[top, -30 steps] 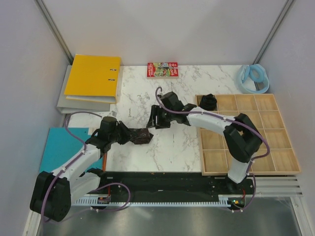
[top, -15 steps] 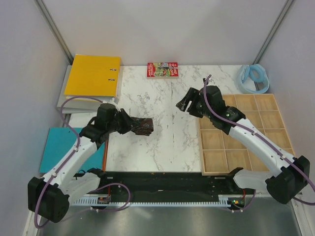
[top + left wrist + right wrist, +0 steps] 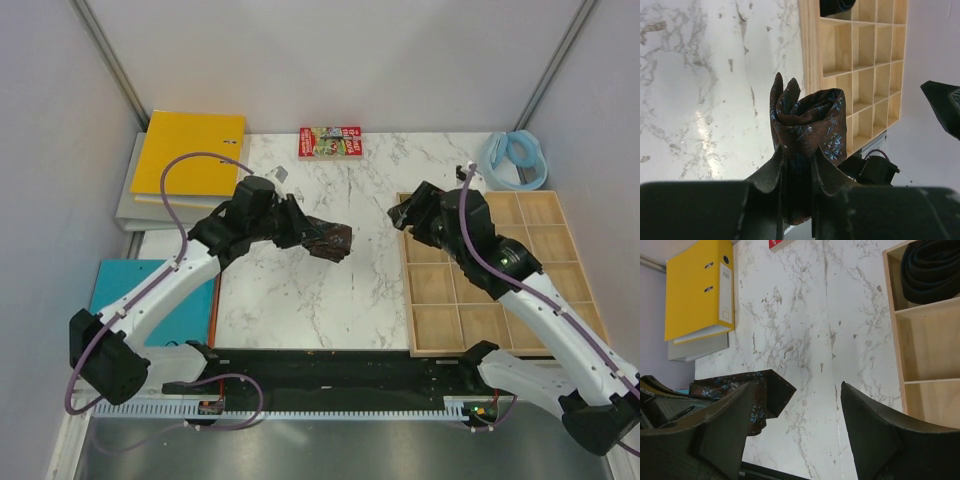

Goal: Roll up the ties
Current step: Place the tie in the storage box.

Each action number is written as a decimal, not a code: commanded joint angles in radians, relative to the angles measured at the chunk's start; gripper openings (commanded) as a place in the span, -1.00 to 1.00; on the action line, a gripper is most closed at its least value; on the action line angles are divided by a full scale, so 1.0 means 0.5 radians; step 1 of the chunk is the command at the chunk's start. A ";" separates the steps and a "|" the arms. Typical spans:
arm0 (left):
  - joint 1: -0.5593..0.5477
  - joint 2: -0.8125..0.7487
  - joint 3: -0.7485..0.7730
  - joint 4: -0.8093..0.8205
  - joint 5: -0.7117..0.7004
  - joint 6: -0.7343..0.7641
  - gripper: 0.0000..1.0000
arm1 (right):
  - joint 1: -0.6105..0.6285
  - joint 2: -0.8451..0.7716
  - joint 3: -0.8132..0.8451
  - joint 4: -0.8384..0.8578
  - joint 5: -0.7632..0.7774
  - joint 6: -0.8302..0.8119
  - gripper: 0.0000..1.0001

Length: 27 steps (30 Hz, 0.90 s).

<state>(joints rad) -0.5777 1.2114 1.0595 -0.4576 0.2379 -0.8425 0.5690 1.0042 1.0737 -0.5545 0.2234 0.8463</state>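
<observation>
Jaws of the left gripper [image 3: 797,161] pinch a rolled brown tie [image 3: 810,122], held over the marble table [image 3: 300,300]. Right gripper [image 3: 796,397] jaws stand spread and empty beside the wooden compartment tray [image 3: 500,350], whose far-left corner cell holds a second coiled tie [image 3: 934,267].

Cloth tie [image 3: 810,125], wooden tray [image 3: 437,325], glossy marble tabletop [image 3: 300,300]

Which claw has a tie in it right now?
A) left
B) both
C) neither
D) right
A: the left claw is clamped on the rolled tie, held above the marble, while the right claw stands open with nothing in it.
</observation>
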 commanded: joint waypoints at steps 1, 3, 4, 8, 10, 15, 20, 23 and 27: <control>-0.121 0.157 0.292 0.025 0.018 0.071 -0.96 | -0.012 -0.192 -0.003 -0.106 0.243 0.080 0.58; -0.164 0.261 0.356 0.028 0.024 0.071 -0.96 | -0.009 -0.266 -0.024 -0.136 0.314 0.108 0.60; -0.176 0.295 0.421 0.029 0.030 0.071 -0.96 | -0.012 -0.287 -0.027 -0.149 0.326 0.127 0.60; -0.250 0.461 0.565 0.059 0.055 0.068 -0.96 | -0.012 -0.373 -0.003 -0.235 0.381 0.151 0.62; -0.274 0.565 0.648 0.081 0.073 0.071 -0.96 | -0.012 -0.401 0.009 -0.284 0.412 0.160 0.62; -0.357 0.847 0.859 0.148 0.150 0.062 -0.97 | -0.012 -0.502 -0.003 -0.336 0.437 0.203 0.61; -0.437 1.139 1.087 0.218 0.227 0.019 -0.97 | -0.009 -0.585 -0.027 -0.379 0.440 0.228 0.61; -0.473 1.350 1.261 0.240 0.254 -0.012 -0.96 | -0.009 -0.612 -0.040 -0.407 0.440 0.228 0.62; -0.507 1.571 1.461 0.326 0.288 -0.094 -0.96 | -0.009 -0.643 -0.055 -0.437 0.446 0.222 0.62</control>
<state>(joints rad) -0.8131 1.9221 1.6833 -0.3794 0.3309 -0.8467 0.5655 0.6937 1.0603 -0.7437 0.4236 0.9485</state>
